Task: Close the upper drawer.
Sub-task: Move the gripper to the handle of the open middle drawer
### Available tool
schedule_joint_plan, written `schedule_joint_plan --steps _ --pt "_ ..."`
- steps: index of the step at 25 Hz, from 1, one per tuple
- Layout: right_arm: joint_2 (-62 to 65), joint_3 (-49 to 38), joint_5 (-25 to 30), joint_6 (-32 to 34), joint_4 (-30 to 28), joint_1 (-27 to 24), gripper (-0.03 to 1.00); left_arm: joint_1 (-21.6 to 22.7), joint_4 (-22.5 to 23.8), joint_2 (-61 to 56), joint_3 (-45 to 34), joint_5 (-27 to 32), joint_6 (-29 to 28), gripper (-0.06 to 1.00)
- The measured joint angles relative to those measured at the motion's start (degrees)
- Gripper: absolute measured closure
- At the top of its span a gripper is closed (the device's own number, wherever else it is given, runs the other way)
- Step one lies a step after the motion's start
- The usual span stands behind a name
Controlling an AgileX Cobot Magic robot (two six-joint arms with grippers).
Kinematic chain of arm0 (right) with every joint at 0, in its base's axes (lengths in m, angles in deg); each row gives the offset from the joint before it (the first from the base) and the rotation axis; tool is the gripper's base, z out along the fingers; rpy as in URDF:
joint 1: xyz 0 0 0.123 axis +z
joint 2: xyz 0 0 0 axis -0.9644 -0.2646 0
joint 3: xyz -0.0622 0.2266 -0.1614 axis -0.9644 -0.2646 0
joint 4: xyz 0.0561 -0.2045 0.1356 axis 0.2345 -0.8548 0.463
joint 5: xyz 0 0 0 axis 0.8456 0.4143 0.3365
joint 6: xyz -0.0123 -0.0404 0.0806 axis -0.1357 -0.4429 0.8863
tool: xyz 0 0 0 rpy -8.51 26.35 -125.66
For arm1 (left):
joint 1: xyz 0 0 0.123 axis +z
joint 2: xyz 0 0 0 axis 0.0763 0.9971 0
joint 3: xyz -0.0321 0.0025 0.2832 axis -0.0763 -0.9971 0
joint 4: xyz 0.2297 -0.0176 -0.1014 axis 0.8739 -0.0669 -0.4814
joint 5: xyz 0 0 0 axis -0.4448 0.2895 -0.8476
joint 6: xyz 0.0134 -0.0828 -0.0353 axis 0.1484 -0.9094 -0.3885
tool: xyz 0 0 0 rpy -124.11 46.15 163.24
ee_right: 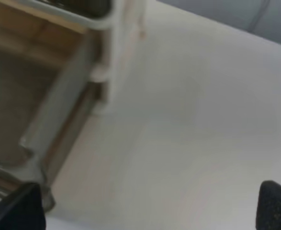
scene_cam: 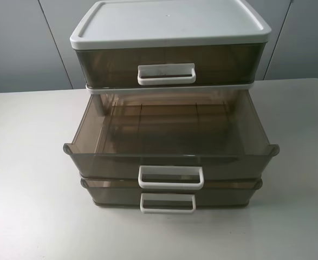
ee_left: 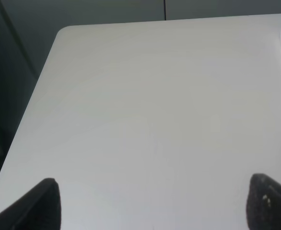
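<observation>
A: Where's the open drawer (scene_cam: 104, 162)?
B: Middle of 3 on the bench (scene_cam: 28, 162), pulled far forward; smoky translucent brown, white handle (scene_cam: 171, 177).
A: And the robot?
B: Spread wide apart, both left gripper (ee_left: 154, 203) and right gripper (ee_right: 147, 206).

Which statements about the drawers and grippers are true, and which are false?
1. The middle drawer is pulled out. True.
2. The top drawer is open. False: it is shut.
3. The middle drawer holds a cup. False: it is empty.
4. The left gripper is open above the bare table. True.
5. The right gripper grips a handle. False: it is open and holds nothing.
</observation>
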Motion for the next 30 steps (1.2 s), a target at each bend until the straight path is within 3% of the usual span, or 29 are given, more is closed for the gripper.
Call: schedule_joint_plan --steps 8,16,20,30 --pt "-18.84 7.90 -2.81 -1.94 0.48 21.75 0.30 0.00 0.00 0.00 0.00 0.00 0.00 0.20" --pt "-31.63 11.71 -5.34 -2.81 5.18 44.14 0.30 0.00 0.00 0.00 0.00 0.00 0.00 0.20" --pt "-37.42 11.71 -6.25 -5.68 11.84 46.81 0.30 0.00 0.00 0.00 0.00 0.00 0.00 0.20" --pt "-47.83 11.80 -7.80 -13.69 19.66 46.91 0.30 0.00 0.00 0.00 0.00 0.00 0.00 0.20"
